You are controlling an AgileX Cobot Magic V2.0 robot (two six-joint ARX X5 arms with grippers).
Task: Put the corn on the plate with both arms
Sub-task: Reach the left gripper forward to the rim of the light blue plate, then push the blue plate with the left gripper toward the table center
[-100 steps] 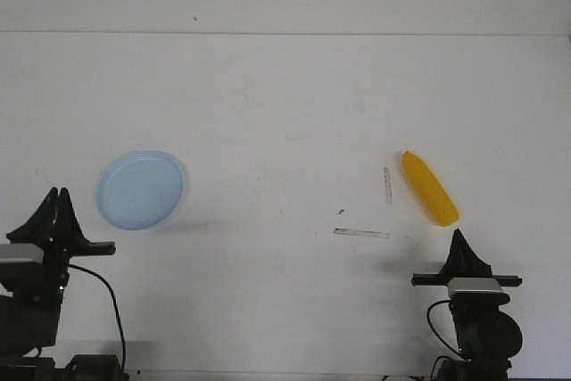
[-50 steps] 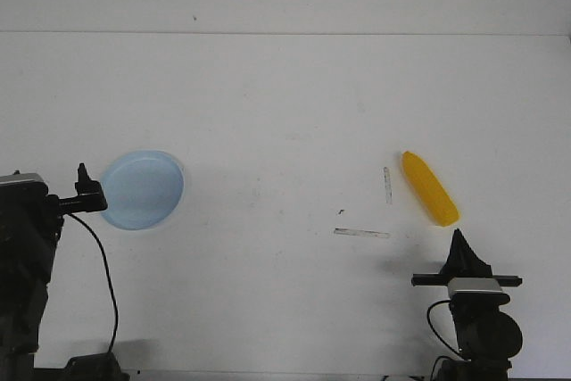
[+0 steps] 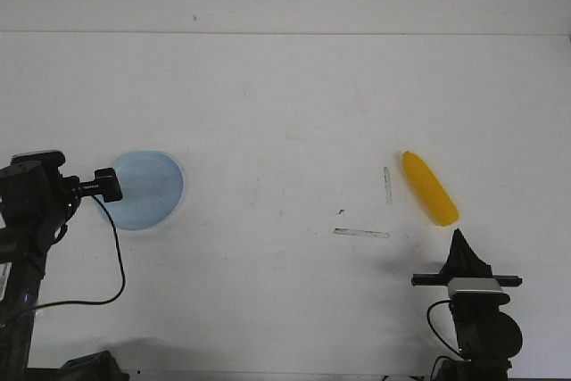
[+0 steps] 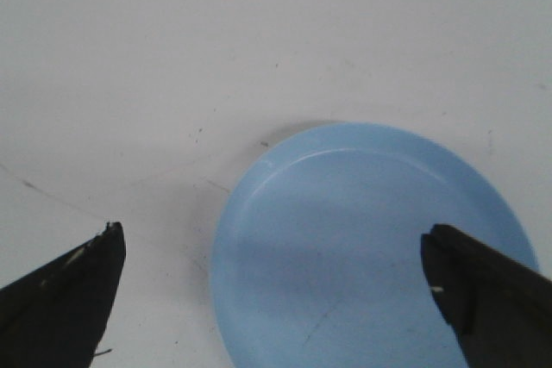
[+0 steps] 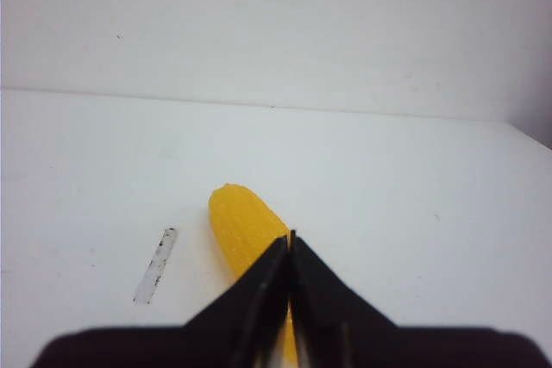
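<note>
The yellow corn (image 3: 429, 188) lies on the white table at the right, tapered end away from me; it also shows in the right wrist view (image 5: 241, 223). My right gripper (image 3: 459, 240) is shut and empty, just short of the corn's near end, with its tips (image 5: 291, 239) closed in front of the cob. The pale blue plate (image 3: 147, 189) lies empty at the left. My left arm (image 3: 36, 194) is raised at the plate's left edge. In the left wrist view my left gripper (image 4: 272, 239) is wide open above the plate (image 4: 362, 213), holding nothing.
Two thin pale strips lie on the table left of the corn, one upright (image 3: 387, 185) and one lying across (image 3: 361, 233); the upright one shows in the right wrist view (image 5: 155, 266). The table's far edge (image 3: 285, 33) meets a white wall.
My left arm has lifted and swung forward and right, so its gripper now looks down on the plate. The right arm, corn and plate have not moved.
</note>
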